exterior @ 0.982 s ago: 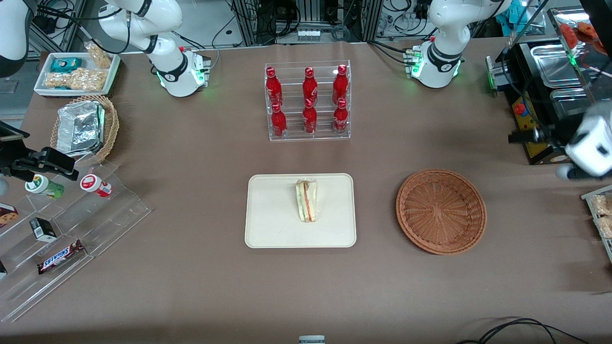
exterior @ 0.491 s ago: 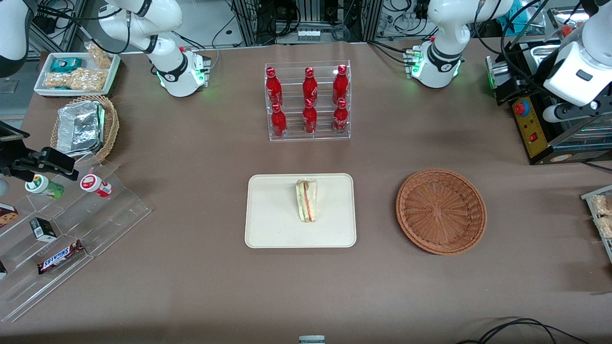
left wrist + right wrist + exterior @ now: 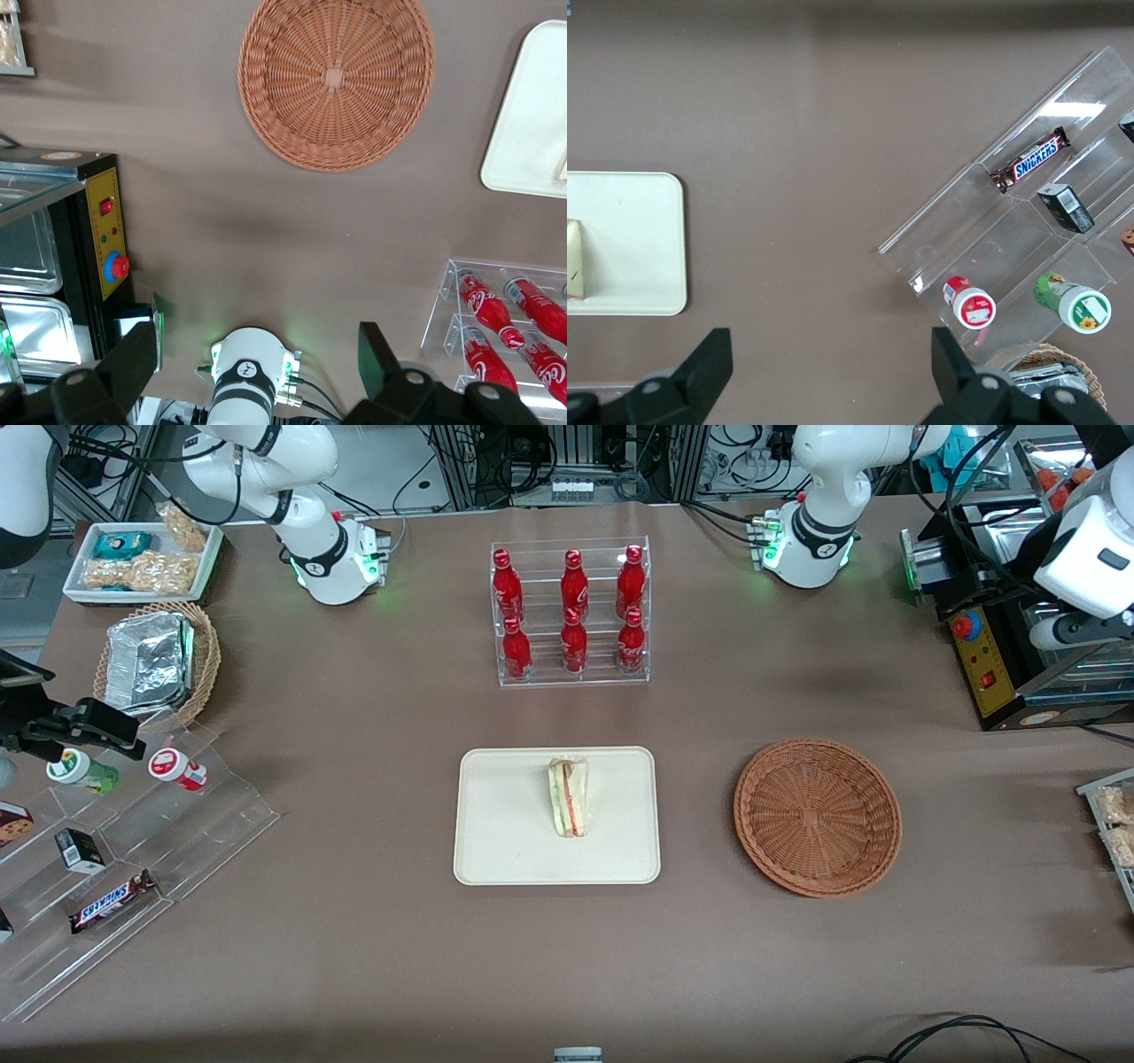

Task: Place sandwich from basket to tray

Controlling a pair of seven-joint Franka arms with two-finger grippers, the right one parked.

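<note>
On the brown bench (image 3: 354,717), the sandwich (image 3: 569,795) is lying on the tray (image 3: 505,841). The basket (image 3: 817,816) is sitting beside it. The tool (image 3: 257,354) is hanging high above the bench, fingers (image 3: 133,359) apart.

A wide table (image 3: 372,717) covered in brown material. The working arm's claw (image 3: 257,354) hangs high above the working arm's end of the table, its two fingers spread apart with nothing between them. The reddish-brown basket (image 3: 817,816) rests on the table almost beneath the claw. The cream tray (image 3: 505,824) lies flat farther from the claw, at mid-table. A clear rack of red bottles (image 3: 570,613) stands on the table, well apart from the claw. Farthest from the claw, at the parked arm's end, sit a tan basket (image 3: 205,657) and a clear stepped stand (image 3: 168,841).
</note>
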